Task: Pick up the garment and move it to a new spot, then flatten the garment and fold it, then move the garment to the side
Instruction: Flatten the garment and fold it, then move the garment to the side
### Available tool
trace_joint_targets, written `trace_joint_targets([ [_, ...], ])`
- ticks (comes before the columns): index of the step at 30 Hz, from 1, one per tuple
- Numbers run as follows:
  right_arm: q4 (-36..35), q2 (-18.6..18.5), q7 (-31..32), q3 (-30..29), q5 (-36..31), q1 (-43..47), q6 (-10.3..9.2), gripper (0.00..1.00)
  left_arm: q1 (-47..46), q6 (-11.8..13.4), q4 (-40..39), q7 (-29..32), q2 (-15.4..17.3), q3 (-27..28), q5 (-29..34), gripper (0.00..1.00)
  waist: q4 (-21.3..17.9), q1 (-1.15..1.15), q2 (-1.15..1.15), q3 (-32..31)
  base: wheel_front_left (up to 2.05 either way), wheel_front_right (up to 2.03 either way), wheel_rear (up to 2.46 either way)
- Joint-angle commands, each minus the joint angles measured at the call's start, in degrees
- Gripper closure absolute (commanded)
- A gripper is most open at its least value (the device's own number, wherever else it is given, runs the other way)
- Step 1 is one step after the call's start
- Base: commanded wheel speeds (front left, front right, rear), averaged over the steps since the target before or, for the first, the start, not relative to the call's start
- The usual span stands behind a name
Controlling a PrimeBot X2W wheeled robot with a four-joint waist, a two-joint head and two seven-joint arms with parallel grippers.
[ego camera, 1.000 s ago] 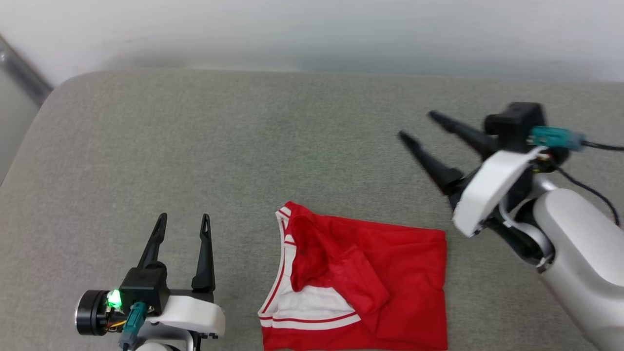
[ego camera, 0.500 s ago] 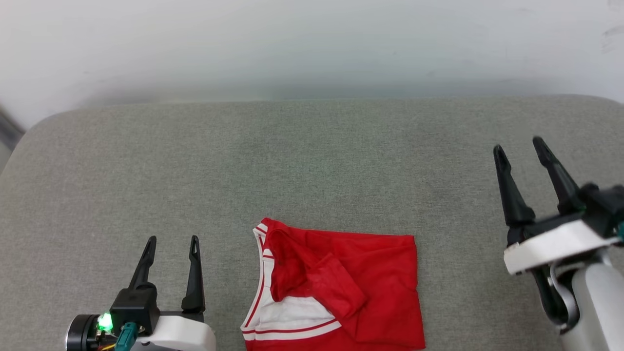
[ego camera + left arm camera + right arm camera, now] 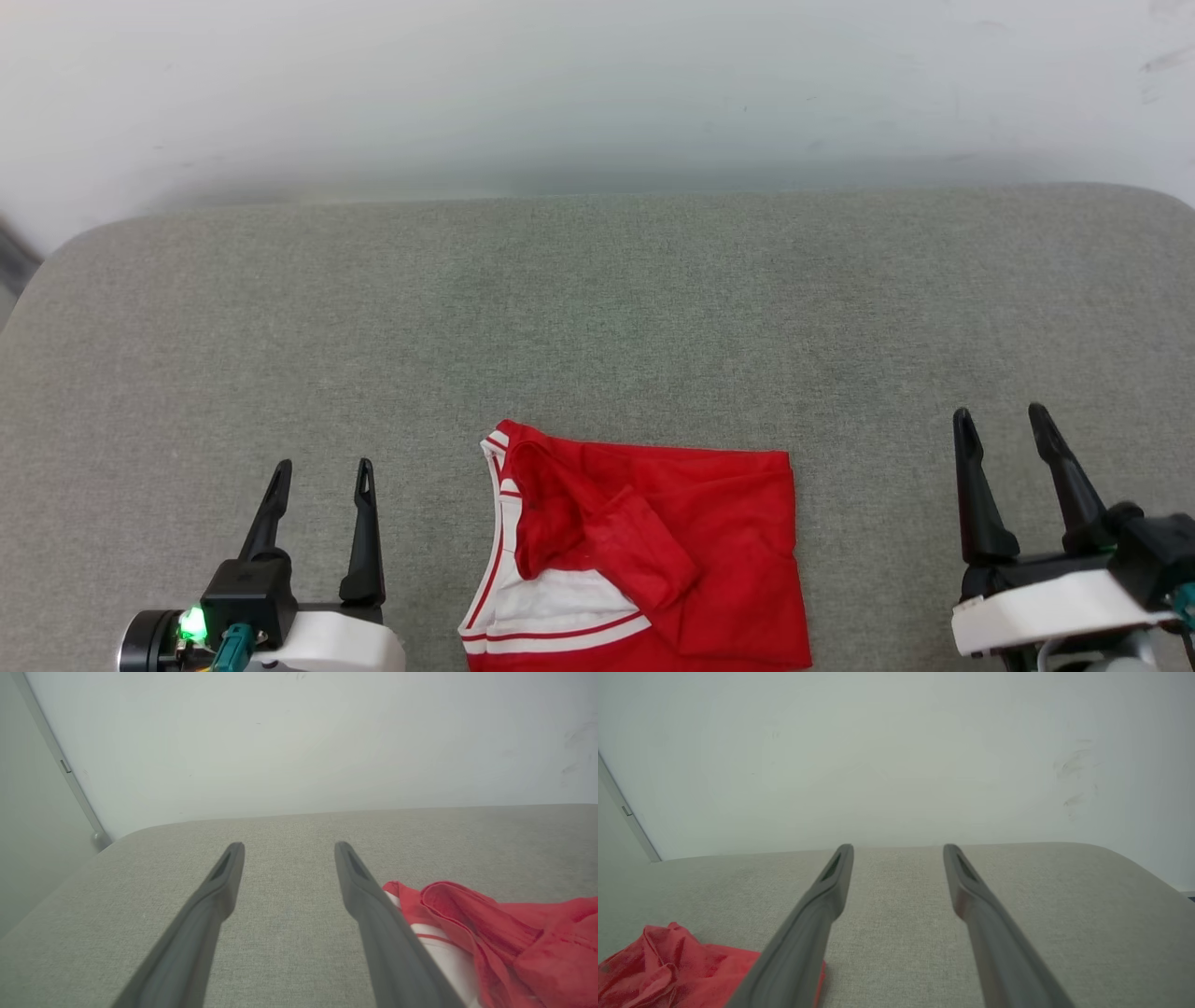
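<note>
1. The garment (image 3: pixel 653 551) lies at the bottom middle of the head view, on a grey cushion (image 3: pixel 597 308). It is red with white bands and red stripes on its left side. Its bottom part runs off the lower edge of the picture.
2. It looks folded into a rough square. One loose red flap lies slanted across the middle.
3. The left fingers (image 3: pixel 362 523) are at the lower left, well apart from the garment. They are spread wide and hold nothing.
4. The right fingers (image 3: pixel 974 495) are at the lower right, also well apart from it. They too are spread wide and hold nothing.
5. I think the garment is light, thin and very soft. It will bend and sag when lifted, and it will not break.
6. The cloth looks a bit smooth and shiny, so I think it can slip if only one thin layer is pinched.
7. The layers are not joined. If the fingers take just the top layer, the fold will likely fall open.
8. A good place to hold may be the straight right edge, pinching all the layers together.
9. The other good place may be the left edge with the white and red trim, which looks thicker.
10. Holding both sides at once should keep it flat. Sliding it low over the cushion seems safer than lifting it high.
</note>
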Motion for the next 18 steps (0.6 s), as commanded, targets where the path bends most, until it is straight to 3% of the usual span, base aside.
trace_joint_targets([
  [1, -0.73, 0.68, -0.08, -0.52, -0.4, 1.33, -0.02, 0.0, 0.61, -0.18, -0.07, -0.26, 0.16, 0.1, -0.19, 0.0, 0.03, 0.0, 0.0, 0.0, 0.0, 0.0, 0.0],
  [9, -2.45, 1.53, -0.1, -1.42, -2.02, 1.0, -0.02, 0.0, 0.59, -0.4, -0.06, -0.26, 0.06, 0.25, -0.1, 0.0, 0.16, 0.0, 0.0, 0.35, 0.0, 0.0, 0.0],
  [15, -4.12, -2.12, -0.09, -2.27, -1.79, -4.29, -0.02, 0.0, 0.01, -0.53, 0.15, -0.26, -0.03, 0.13, -0.27, 0.0, 0.6, 0.0, 0.0, 0.62, 0.0, 0.0, 0.0],
  [18, -4.43, -6.29, 2.22, 0.03, -0.66, -9.11, -0.01, 0.0, -0.17, -0.63, 0.27, -0.26, -0.08, 0.1, -0.28, 0.0, 0.89, 0.0, 0.0, 0.6, 0.0, 0.0, 0.0],
])
